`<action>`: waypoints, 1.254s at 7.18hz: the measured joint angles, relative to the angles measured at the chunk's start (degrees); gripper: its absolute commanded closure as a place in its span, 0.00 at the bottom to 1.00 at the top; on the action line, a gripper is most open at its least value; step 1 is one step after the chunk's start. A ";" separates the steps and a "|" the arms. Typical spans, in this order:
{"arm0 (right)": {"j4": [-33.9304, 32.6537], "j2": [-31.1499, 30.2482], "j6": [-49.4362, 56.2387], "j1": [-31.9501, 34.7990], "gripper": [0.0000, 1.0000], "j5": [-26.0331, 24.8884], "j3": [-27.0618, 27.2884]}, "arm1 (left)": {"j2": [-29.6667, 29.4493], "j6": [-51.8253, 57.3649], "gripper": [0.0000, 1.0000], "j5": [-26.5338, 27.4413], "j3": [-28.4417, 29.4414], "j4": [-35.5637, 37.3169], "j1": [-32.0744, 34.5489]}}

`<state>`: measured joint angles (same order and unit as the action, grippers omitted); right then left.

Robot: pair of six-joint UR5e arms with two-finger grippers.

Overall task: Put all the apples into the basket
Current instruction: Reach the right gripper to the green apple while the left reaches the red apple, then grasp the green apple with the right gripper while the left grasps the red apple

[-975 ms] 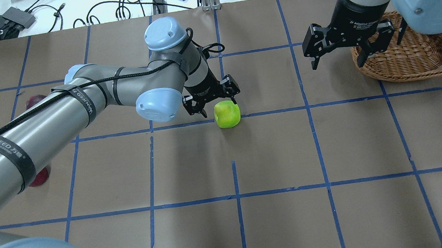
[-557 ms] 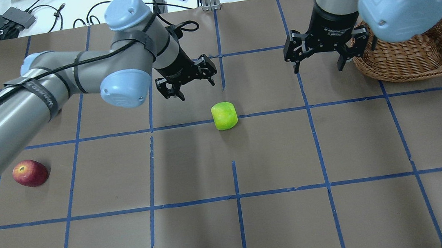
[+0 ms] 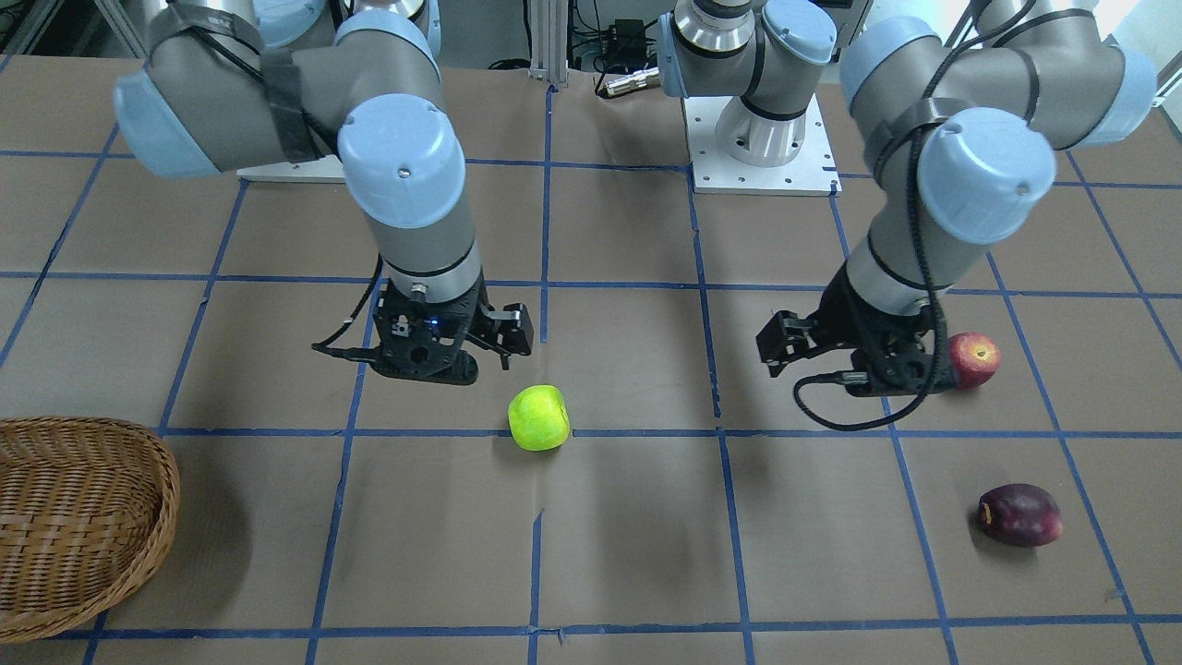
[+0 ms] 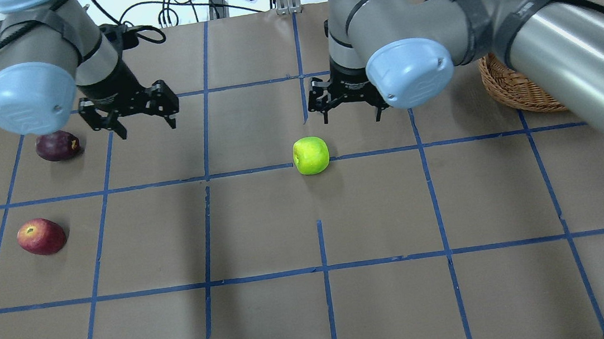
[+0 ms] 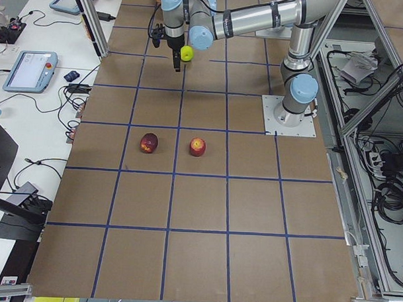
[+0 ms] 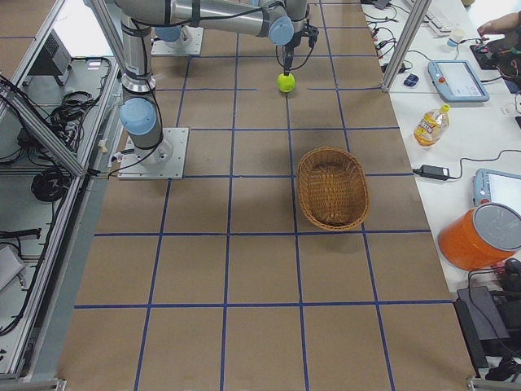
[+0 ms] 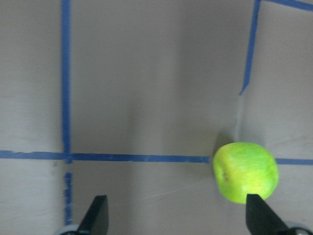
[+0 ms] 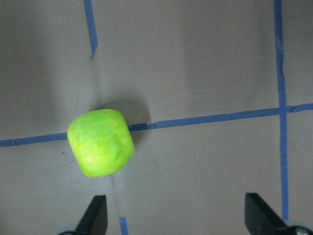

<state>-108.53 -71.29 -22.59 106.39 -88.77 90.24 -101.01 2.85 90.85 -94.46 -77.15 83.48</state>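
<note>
The red apple (image 4: 41,237) lies on the table (image 4: 273,318) at far left, and the maroon apple (image 4: 57,146) lies beyond it. The left end effector (image 4: 147,128) hangs above the table just right of the maroon apple, jaws spread wide, holding nothing. The green apple (image 4: 311,155) rests mid-table on a blue tape line (image 4: 257,169). The right end effector (image 4: 352,119) hangs near it, slightly beyond, jaws spread wide, holding nothing. The basket (image 4: 512,88) stands at far right, partly hidden by the right arm (image 4: 544,20), well apart from all apples.
</note>
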 measured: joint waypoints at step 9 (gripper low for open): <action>-5.01 14.63 4.06 5.31 0.00 0.29 -6.21 | -8.31 40.22 0.00 10.67 -16.03 16.97 -27.56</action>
<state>-113.54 -56.66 -18.53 111.69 -88.48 84.03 -109.33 43.08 101.52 -110.48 -60.19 55.92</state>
